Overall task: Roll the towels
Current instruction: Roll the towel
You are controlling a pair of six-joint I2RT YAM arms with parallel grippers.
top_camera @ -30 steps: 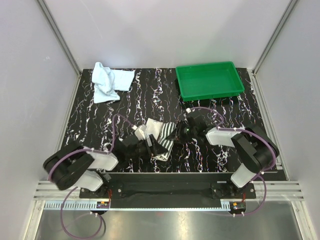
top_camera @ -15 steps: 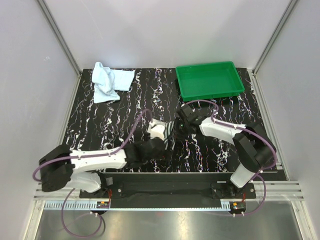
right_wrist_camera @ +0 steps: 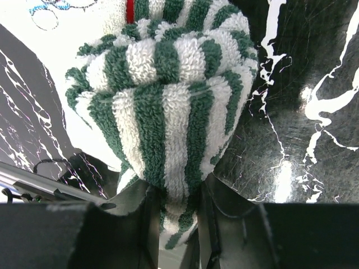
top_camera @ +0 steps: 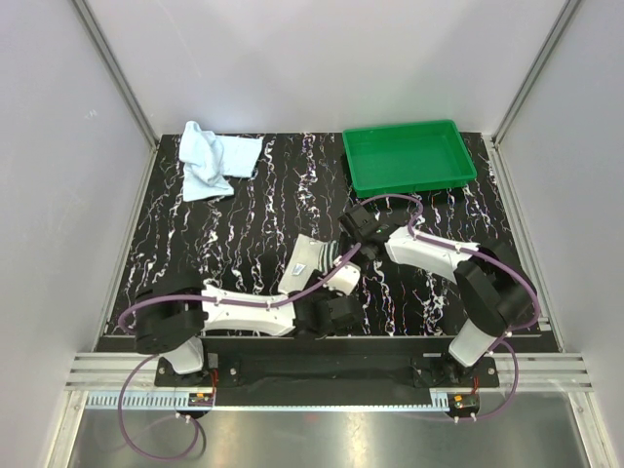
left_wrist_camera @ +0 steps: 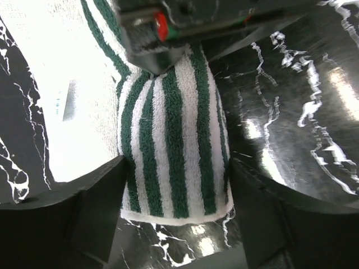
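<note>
The green-and-white striped towel (top_camera: 314,261) lies stretched out in a strip near the table's middle. My right gripper (top_camera: 355,230) is at its far right end, shut on a bunched fold of it (right_wrist_camera: 168,84); the fold is squeezed between the fingers (right_wrist_camera: 147,213). My left gripper (top_camera: 330,310) is at the near end, open wide, with the towel's flat hemmed end (left_wrist_camera: 168,129) lying on the table between its fingers (left_wrist_camera: 90,207). The pale blue towel (top_camera: 210,161) lies crumpled at the far left, away from both grippers.
A green plastic tray (top_camera: 458,156) stands at the far right, just beyond the right arm. The left arm reaches across the front of the table towards the right. The black marbled table (top_camera: 244,224) ends at a metal rail in front.
My left arm has swung right and its gripper has come round to the towel's near end. The striped towel is still a drawn-out strip. The right gripper shifted slightly farther back.
</note>
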